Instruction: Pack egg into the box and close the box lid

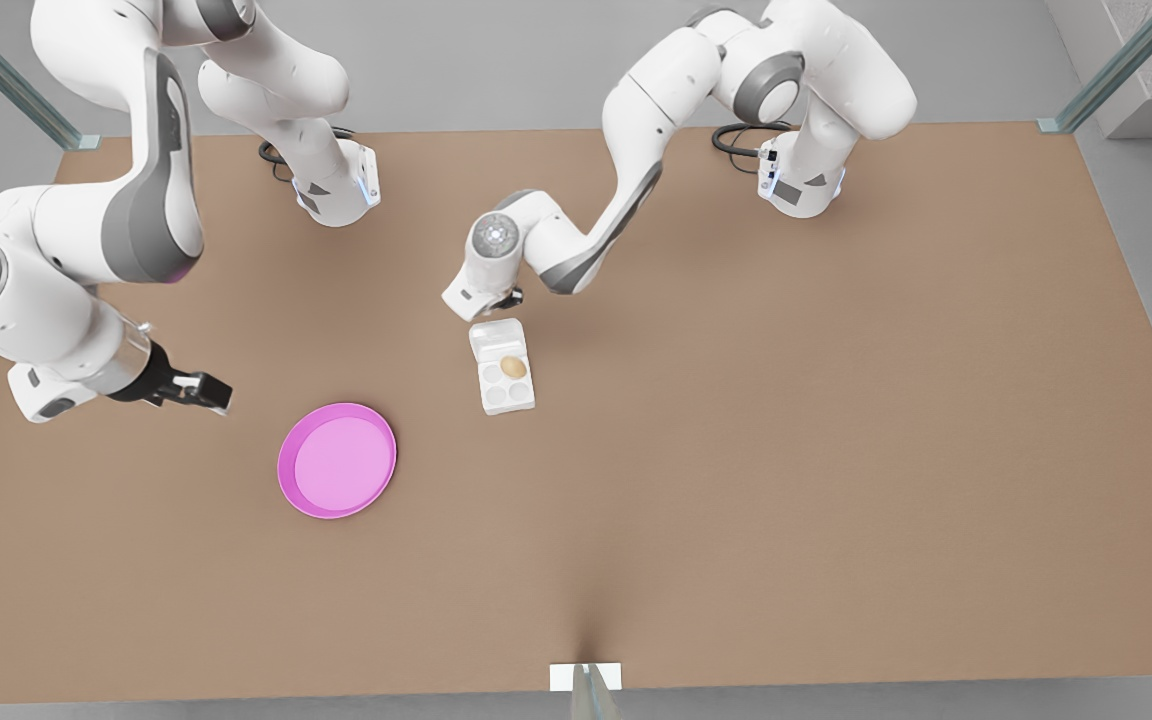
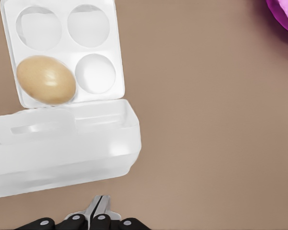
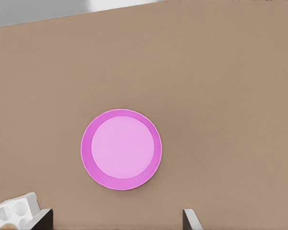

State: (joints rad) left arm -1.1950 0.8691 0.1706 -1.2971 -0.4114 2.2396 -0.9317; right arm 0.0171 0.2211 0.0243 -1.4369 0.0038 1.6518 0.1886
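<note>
bench [image 1: 836,450]: big plain brown top, carries everything, no labels or writing anywhere that I can make out
plate [image 1: 337,460]: round pink one, nothing on it, well off to the front view's left of the carton
box [image 1: 504,366]: little white carton near the middle of the bench, four round cups, no brand or print on it
box lid [image 1: 494,337]: swung open, hinged at the carton's far edge, raised ridge on its inside facing up
egg [image 1: 513,367]: tan, sitting in one cup, the one next to the lid on the front view's right; other three cups bare
left pincer [image 2: 101,211]: fingers pressed together, parked just beside the open lid's outer edge, not holding anything
right pincer [image 1: 198,392]: fingers spread wide, hanging above the bench on the front view's left, near the plate, nothing in it
</note>
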